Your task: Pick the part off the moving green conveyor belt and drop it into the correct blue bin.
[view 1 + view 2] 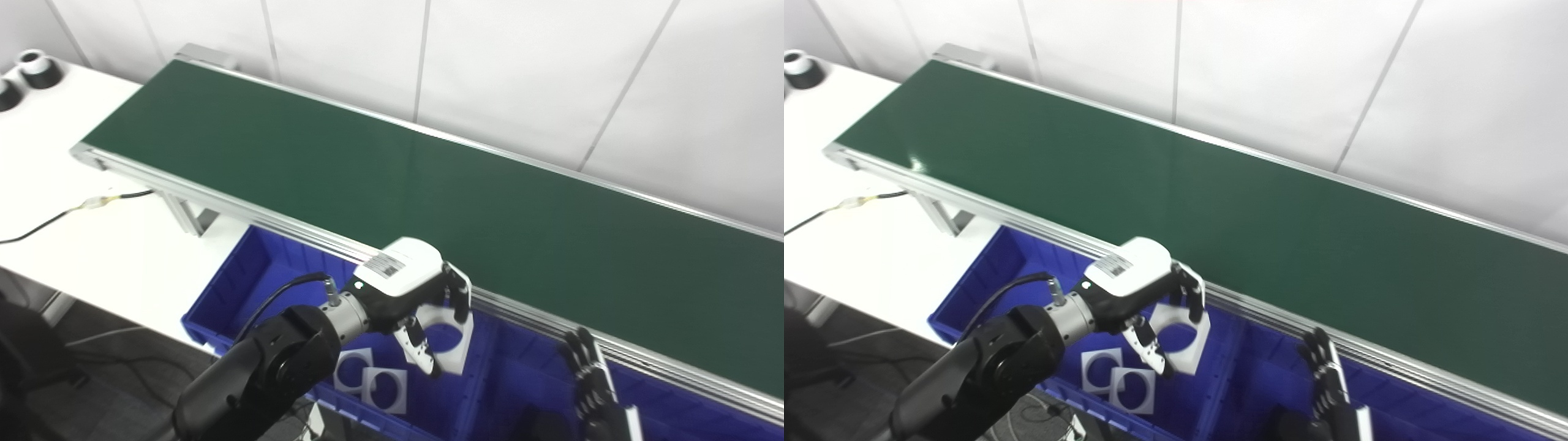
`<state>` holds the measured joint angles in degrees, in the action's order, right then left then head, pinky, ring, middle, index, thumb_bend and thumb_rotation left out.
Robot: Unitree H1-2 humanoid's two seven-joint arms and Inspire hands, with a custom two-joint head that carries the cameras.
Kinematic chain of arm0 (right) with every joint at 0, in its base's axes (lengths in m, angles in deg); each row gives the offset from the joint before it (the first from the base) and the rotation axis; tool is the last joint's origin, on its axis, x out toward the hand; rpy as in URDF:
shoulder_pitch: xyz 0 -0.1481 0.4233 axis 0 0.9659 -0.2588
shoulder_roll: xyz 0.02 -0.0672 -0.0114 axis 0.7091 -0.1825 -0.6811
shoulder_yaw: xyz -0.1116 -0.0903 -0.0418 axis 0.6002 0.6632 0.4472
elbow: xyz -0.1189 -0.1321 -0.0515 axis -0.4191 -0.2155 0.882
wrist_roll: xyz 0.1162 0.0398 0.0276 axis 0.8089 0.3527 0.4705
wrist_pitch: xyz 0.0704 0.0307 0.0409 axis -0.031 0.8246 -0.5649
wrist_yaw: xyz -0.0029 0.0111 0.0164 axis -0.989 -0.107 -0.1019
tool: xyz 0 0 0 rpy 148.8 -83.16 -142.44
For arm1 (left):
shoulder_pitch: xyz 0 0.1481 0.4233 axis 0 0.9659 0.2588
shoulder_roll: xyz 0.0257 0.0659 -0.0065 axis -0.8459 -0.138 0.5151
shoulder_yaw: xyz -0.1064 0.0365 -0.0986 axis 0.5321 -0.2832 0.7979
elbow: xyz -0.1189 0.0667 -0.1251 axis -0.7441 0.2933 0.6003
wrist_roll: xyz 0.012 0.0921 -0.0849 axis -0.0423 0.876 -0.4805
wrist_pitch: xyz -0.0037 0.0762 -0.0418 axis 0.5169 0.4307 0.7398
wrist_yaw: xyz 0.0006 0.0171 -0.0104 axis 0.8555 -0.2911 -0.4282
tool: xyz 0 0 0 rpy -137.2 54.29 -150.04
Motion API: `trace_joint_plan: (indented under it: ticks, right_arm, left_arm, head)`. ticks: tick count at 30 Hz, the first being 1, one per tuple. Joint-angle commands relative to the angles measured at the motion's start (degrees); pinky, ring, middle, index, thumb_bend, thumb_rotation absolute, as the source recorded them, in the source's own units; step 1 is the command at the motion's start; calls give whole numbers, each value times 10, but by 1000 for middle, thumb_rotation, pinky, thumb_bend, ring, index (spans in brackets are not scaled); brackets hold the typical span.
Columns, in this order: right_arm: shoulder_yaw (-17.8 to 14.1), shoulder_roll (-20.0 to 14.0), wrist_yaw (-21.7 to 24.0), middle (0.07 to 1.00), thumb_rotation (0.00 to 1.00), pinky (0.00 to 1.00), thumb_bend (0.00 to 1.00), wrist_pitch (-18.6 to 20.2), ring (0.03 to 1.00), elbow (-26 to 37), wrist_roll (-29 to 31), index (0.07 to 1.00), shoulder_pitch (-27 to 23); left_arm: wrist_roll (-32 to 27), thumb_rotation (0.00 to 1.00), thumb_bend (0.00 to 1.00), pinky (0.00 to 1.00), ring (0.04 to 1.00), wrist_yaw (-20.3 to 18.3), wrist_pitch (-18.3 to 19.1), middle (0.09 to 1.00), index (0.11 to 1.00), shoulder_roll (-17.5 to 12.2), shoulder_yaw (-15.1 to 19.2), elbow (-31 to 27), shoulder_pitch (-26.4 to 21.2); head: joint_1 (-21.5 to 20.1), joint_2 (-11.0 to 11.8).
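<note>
1. Gripping a white square part with a round hole [452,343], the left hand [411,288] hangs over the left blue bin [245,275], just in front of the conveyor's near rail. Its fingers [458,293] curl over the top edge of the part and its thumb [419,352] presses from below, so the part stands nearly upright in the grasp.
2. Two more white square parts with round holes [370,378] lie flat on the floor of that same bin, below and to the left of the held part, overlapping at one corner.
3. The green conveyor belt [392,171] runs diagonally from upper left to lower right, framed by silver rails, and its surface carries nothing in either view.
4. The right hand [591,383] sits low at the bottom edge, in front of the conveyor rail and above a second blue bin [674,398]. Its dark fingers point upward, held close together and holding nothing, and whether they are spread or closed I cannot tell.
5. A white table [73,245] lies under the conveyor's left end, with a black cable [55,217] trailing across it.
6. Two black and white cylindrical objects [37,67] stand at the far left corner of the table, well apart from the bins.
</note>
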<state>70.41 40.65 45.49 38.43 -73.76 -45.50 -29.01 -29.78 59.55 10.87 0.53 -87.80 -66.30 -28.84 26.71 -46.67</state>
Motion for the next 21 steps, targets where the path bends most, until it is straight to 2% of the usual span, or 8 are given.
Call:
trace_joint_plan:
  ticks: [1,3,7,11,16,21]
  right_arm:
    - [-7,-4,14,941,942,992,897,-29,921,16,13,970,-5]
    - [-12,-6,17,947,952,999,888,-30,924,15,11,982,-6]
    - [-19,-6,24,952,964,990,893,-29,924,13,12,987,-4]
    - [-22,-5,37,955,934,1000,884,-29,931,13,30,990,0]
    - [-23,-5,39,960,928,1000,866,-26,941,18,29,993,4]
    - [-24,-3,41,959,928,1000,875,-27,941,15,30,991,3]
  left_arm:
    - [18,0,522,414,475,0,-32,514,471,-14,-11,10,-6]
    - [37,0,524,407,454,1,-49,495,482,-25,-23,30,-8]
    - [86,0,524,435,474,9,-65,499,481,-39,-40,78,-17]
    - [105,0,525,408,444,25,-79,472,490,-45,-39,125,-24]
    - [128,0,524,433,466,24,-71,499,480,-52,-37,153,-26]
    - [156,0,523,437,476,44,-72,511,473,-55,-42,189,-27]
  head:
    - [7,1]
    - [13,4]
    - [19,8]
    - [16,12]
    - [16,10]
    - [13,12]
